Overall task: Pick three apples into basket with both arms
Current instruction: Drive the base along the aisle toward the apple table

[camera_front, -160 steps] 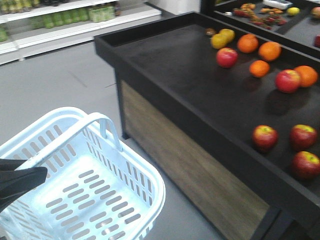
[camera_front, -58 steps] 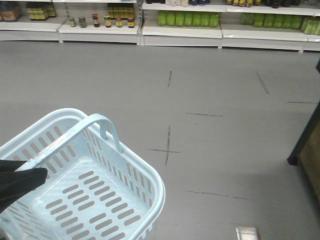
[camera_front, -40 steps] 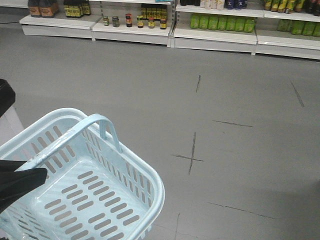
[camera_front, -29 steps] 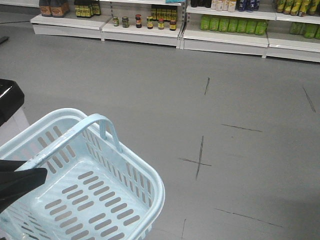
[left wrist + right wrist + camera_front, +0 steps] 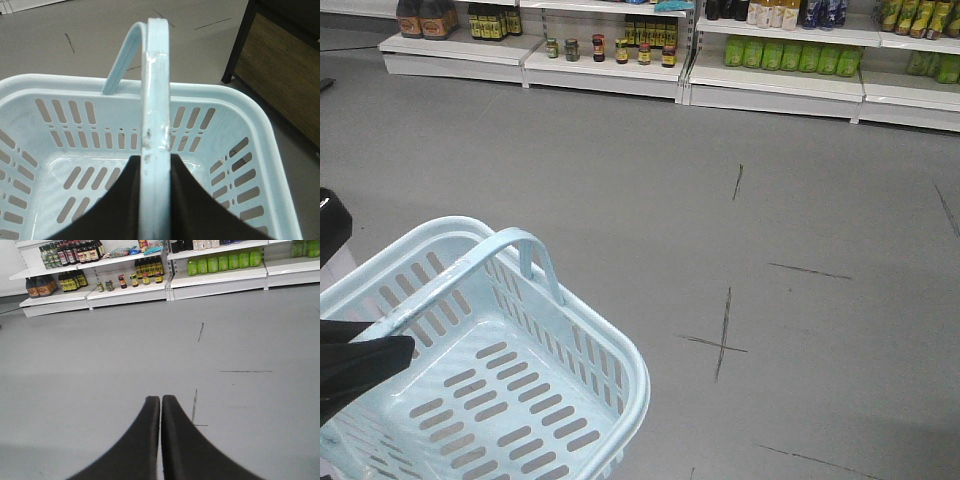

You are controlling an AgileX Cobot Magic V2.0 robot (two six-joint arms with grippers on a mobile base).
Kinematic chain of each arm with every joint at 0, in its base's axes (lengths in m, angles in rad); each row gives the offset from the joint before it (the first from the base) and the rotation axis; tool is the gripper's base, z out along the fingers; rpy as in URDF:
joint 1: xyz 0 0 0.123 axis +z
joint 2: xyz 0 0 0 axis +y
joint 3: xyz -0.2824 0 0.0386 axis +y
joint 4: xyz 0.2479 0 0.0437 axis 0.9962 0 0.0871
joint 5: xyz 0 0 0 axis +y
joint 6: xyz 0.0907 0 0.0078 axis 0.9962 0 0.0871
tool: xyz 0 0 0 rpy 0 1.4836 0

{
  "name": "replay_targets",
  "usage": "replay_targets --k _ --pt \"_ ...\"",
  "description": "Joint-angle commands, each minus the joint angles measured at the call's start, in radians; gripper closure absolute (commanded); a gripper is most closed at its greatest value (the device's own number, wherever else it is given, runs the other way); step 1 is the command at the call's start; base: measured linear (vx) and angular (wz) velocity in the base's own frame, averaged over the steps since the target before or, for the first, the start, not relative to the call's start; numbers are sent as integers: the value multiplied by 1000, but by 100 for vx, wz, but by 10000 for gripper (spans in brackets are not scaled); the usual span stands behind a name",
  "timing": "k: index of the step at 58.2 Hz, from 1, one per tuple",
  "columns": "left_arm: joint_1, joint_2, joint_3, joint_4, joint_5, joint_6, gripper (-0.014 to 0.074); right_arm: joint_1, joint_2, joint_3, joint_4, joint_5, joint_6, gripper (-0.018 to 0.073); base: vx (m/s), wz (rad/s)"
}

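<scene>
- The basket (image 5: 520, 390) is pale blue-white moulded plastic, rectangular with rounded corners and a thick rolled rim. It sits at the lower left of the front view, hanging over the floor.
- Its walls and bottom are pierced by rows of long rounded slots. The visible bottom is glossy and bare.
- The hoop handle (image 5: 155, 100) is a flat, smooth band standing upright over the middle of the basket. It shows small dark scuffs along one edge.
- The left gripper (image 5: 154, 167) is clamped on that handle. Its matte black fingers (image 5: 120, 200) curve up on either side and press against the band, one on each face.
- The right gripper (image 5: 160, 400) has its two tapered black fingers pressed together along their length, with nothing between them. It points out over the floor.
- The floor (image 5: 100, 365) is smooth, flat grey, marked with thin dark lines and one crossed mark (image 5: 720, 345). It is open from the basket's far rim to the shelving.
- White shelving (image 5: 600, 70) runs along the far wall, well apart from the basket. It carries green bottles (image 5: 790, 55), small jars (image 5: 610, 48) and dark bottles (image 5: 70, 280).
- In the left wrist view, a display stand (image 5: 280, 55) with a black frame and a wood-grain panel stands near the basket's right corner, with a strip of floor between them.
</scene>
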State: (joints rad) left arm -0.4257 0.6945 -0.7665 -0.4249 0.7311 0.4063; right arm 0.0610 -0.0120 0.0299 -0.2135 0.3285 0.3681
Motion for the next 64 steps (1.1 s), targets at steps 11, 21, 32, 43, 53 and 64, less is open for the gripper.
replay_targets --k 11,21,32,43,53,64 --pt "-3 -3 -27 -32 -87 -5 603 -4 -11 12 -6 -73 -2 564 18 -10" --pt "-3 -3 -27 -32 -87 -5 603 -4 -11 12 -6 -74 -2 564 20 -12" --pt "-3 -3 -27 -32 -87 -5 603 -4 -11 12 -6 -74 -2 564 20 -13" --pt "-3 -3 -27 -32 -87 -5 603 -4 -11 12 -6 -74 -2 564 19 -12" --pt "-3 -3 -27 -32 -87 -5 603 -4 -11 12 -6 -74 -2 564 18 -8" --pt "-3 -3 -27 -32 -87 -5 603 -4 -11 12 -6 -74 -2 564 18 -4"
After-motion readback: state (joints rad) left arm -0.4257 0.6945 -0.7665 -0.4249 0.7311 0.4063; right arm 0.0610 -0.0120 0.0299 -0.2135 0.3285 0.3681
